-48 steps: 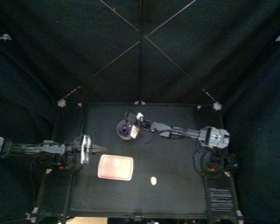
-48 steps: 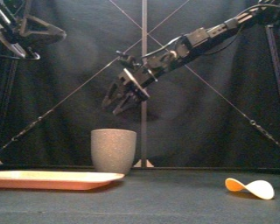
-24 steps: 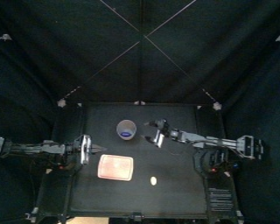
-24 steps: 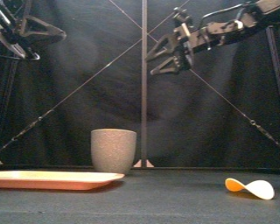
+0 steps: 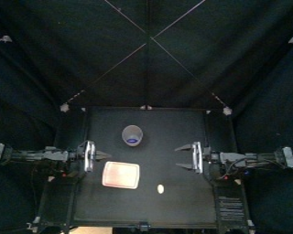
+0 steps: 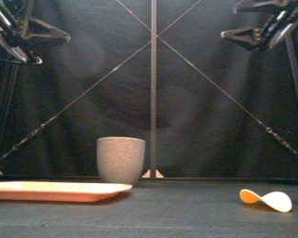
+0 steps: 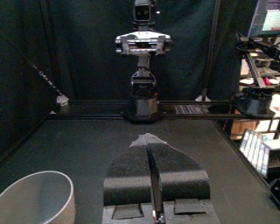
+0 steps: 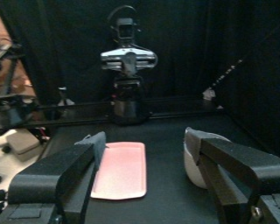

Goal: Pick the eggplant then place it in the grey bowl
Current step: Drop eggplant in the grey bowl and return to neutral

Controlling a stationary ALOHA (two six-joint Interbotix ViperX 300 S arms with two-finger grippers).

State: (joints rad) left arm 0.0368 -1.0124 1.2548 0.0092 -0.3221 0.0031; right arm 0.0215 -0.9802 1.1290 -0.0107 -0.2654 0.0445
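Right hand [image 5: 186, 157], seen from above, has drawn back from over the grey bowl [image 5: 135, 135] to the worktop's [image 5: 100, 123] right side. One eggplant [image 5: 135, 141] shows as a purple patch inside the bowl. One pink plate [image 5: 121, 174] and one small yellow toy [image 5: 160, 188] lie nearer. Left hand [image 5: 91, 157] rests at left. Front on, the bowl's wall hides the eggplant. Left wrist view: jaws pressed together. Right wrist view: jaws wide, empty, one half covering the bowl.

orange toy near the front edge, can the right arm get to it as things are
Probably yes. The orange toy lies alone, clear of the tray and cup. The right gripper hangs high, behind and right of it, jaws open and empty, with nothing between it and the toy.
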